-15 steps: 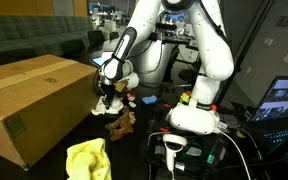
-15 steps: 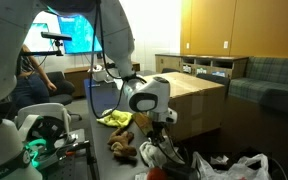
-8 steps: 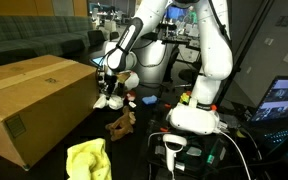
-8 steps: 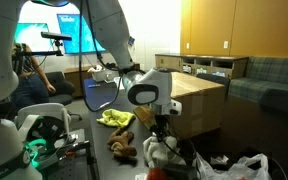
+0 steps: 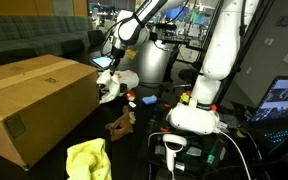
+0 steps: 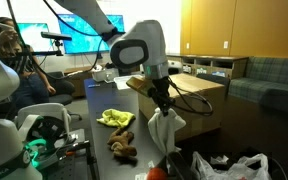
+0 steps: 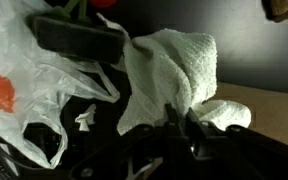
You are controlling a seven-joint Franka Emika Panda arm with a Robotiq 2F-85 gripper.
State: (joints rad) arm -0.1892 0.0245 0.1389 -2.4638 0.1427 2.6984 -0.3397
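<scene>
The big cardboard box [image 5: 34,100] takes up the left of the dark surface [image 5: 139,150] in an exterior view, so the loose things gather in the strip along its right side. There the white cloth [image 6: 164,135] hangs limp in the air beside the box's corner, its lower end still touching the surface, because the tool [image 6: 164,108] is clamped on its top fold and its weight drags it down. Below lie a yellow rag [image 6: 114,118] and a small brown toy [image 6: 122,146], slumped with nothing gripping them.
</scene>
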